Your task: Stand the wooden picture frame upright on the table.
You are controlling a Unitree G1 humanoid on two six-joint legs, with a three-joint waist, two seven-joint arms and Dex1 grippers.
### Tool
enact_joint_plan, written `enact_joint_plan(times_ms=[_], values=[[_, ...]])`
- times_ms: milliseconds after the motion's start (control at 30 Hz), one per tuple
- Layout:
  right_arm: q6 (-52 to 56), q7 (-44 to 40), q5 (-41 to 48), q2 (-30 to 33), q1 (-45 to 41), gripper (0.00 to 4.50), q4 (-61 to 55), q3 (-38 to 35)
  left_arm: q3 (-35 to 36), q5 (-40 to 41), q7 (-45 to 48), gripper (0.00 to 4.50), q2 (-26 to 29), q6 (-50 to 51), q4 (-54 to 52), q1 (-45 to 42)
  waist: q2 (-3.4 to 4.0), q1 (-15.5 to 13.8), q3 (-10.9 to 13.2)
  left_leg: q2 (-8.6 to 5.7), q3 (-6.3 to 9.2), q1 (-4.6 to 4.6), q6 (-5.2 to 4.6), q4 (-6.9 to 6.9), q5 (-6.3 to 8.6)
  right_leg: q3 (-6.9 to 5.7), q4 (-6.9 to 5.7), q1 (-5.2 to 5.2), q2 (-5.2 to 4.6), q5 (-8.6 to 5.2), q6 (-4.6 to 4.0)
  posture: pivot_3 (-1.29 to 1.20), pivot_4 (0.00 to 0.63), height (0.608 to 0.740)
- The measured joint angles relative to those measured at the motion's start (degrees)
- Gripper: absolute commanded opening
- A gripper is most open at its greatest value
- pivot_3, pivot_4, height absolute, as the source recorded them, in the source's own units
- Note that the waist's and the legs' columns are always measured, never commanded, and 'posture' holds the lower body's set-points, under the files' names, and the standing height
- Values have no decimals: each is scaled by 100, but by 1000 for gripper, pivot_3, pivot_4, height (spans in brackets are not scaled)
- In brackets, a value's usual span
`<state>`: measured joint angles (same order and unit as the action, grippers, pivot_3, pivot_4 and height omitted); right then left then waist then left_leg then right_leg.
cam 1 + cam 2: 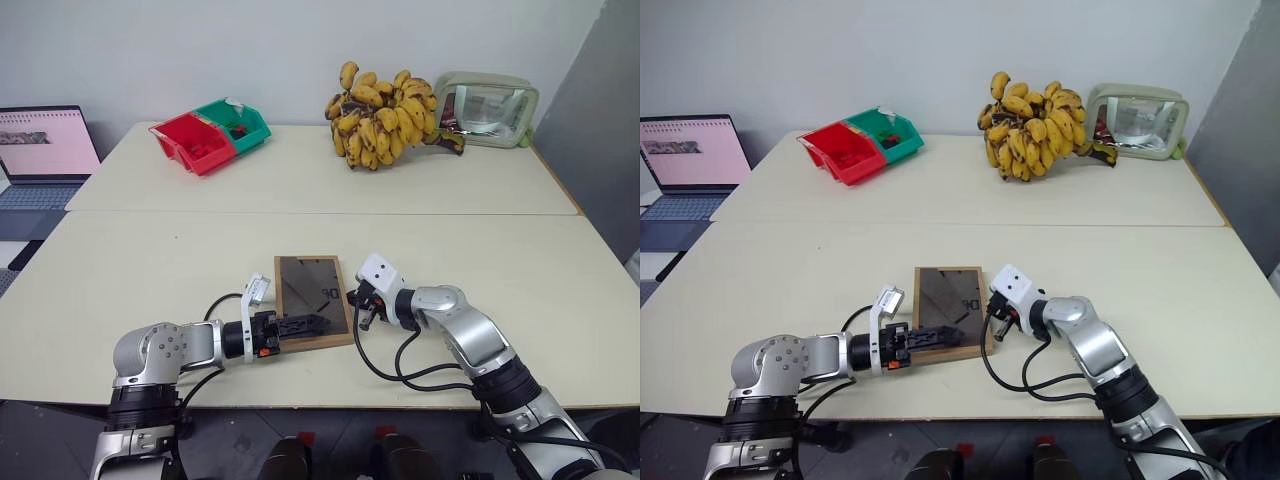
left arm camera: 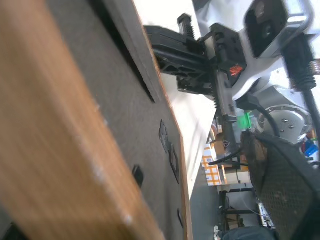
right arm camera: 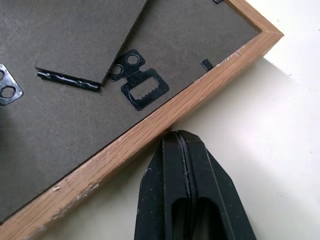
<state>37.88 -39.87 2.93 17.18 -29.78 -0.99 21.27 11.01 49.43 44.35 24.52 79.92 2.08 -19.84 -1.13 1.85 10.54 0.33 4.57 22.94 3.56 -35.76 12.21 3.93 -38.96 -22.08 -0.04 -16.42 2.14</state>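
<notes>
The wooden picture frame [image 1: 312, 314] lay back-up on the table [image 1: 520, 280], lower centre of the head views, near the front edge. The left gripper [image 1: 303, 325] reached in from the left, fingers parted over the frame's near left corner; whether it gripped the frame could not be told. The right wrist view added the sawtooth hanger [image 3: 142, 88] and the right gripper [image 3: 181, 145], pressed shut, tip touching the frame's wooden edge. Bare tabletop lay open on both sides; bananas [image 1: 385, 115] and bins [image 1: 210, 135] sat far back

One wooden picture frame [image 1: 312, 300], two bins [image 1: 211, 135], one banana bunch [image 1: 385, 115], one laptop [image 1: 45, 155], one case [image 1: 487, 108].
</notes>
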Motion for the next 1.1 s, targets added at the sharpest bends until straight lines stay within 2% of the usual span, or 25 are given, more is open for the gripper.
enact_joint_plan(times_ms=[267,333,433,533,633,767,900,967,1100], values=[[-53,42,4,41,42,0,0,-18,291,172,-382,1828,-44,341,-131,50,-7,38,4,13,0,6,0,1,0,0,0,-8,3,-1,1,0,150,740],[-217,72,-13,118,100,0,13,-29,532,326,-608,1329,-211,493,-321,-19,-8,28,5,11,3,8,0,0,0,-4,0,-9,3,-3,5,0,150,740],[-385,120,-17,190,121,0,81,-61,853,551,-951,901,-486,733,-564,-202,-13,10,8,9,1,10,0,-3,0,-3,0,-8,3,-4,8,0,150,740],[-502,181,-21,310,122,0,172,-215,1116,916,-1183,856,-627,978,-968,-386,-14,10,9,7,-1,10,1,-3,0,-1,0,-7,5,-4,8,0,150,740],[-505,244,200,443,82,502,229,-837,1133,972,-1361,856,-511,997,-1297,-395,-19,14,14,9,-1,13,1,-2,0,1,-1,-13,10,0,1,0,150,740],[-339,86,684,734,-270,1400,81,-1603,1061,976,-1402,856,-259,940,-1450,-541,-21,17,16,11,-1,11,1,1,0,-1,0,-13,16,0,1,0,150,740],[-115,-358,1135,1125,-478,2250,43,-1958,671,767,-1104,856,316,437,-1496,-583,-20,25,20,12,-6,11,3,6,1,4,1,-17,18,1,-2,0,150,740],[147,-809,1600,1405,-656,2600,-61,-2191,369,366,-786,856,781,-153,-1290,-616,-19,32,22,12,-8,11,3,9,1,4,4,-18,19,2,-5,0,150,740],[423,-1193,2127,1429,-1062,3635,-400,-2223,-22,-121,-417,856,1051,-909,-880,-913,-20,48,23,14,-6,13,2,9,1,2,5,-18,21,0,-2,0,150,740]])
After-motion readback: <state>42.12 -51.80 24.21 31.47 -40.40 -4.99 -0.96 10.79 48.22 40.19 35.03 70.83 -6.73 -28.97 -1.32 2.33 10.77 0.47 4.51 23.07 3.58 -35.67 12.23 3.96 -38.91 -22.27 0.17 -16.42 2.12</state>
